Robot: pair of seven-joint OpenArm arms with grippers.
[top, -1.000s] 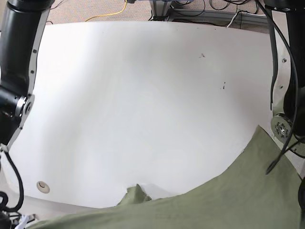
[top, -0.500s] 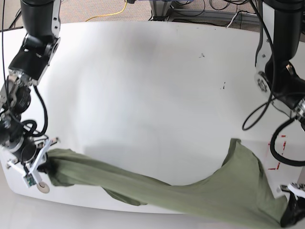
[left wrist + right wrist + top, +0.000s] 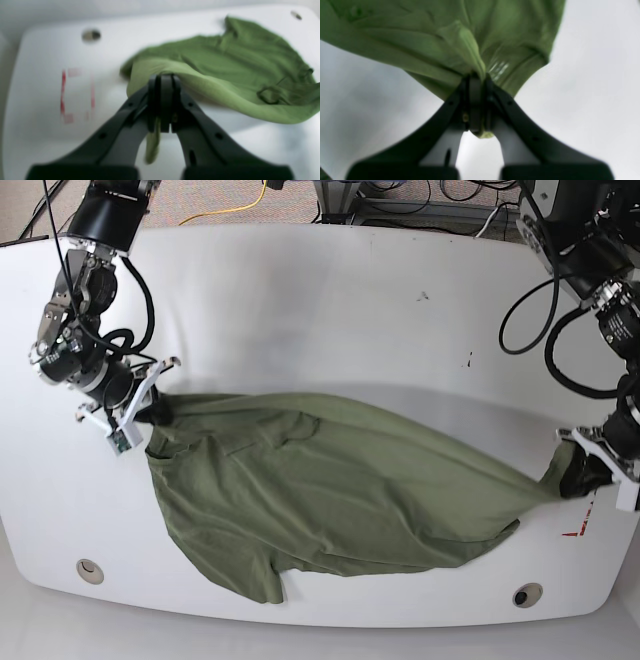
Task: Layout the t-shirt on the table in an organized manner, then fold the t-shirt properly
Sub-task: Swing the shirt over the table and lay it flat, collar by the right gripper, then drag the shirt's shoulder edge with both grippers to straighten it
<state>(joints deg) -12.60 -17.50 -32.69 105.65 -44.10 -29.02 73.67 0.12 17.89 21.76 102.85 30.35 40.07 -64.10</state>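
The olive-green t-shirt [image 3: 330, 490] lies stretched across the front half of the white table [image 3: 330, 310], wrinkled, with a sleeve at the front left. My right gripper [image 3: 152, 408] is shut on the shirt's left end, well above the table. In the right wrist view the gripper [image 3: 477, 80] pinches bunched fabric [image 3: 460, 40]. My left gripper [image 3: 577, 473] is shut on the shirt's right end near the table's right edge. In the left wrist view the gripper [image 3: 162, 78] clamps a fabric edge [image 3: 225, 62].
Two metal grommets [image 3: 90, 570] [image 3: 527, 594] sit near the front edge. The red-marked rectangle [image 3: 580, 525] is beside my left gripper and also shows in the left wrist view [image 3: 76, 95]. Cables [image 3: 240, 200] lie on the floor behind the table.
Both grippers have moved away from the front edge, pulling the shirt up onto the table. It hung over the front edge before and now lies spread between them.
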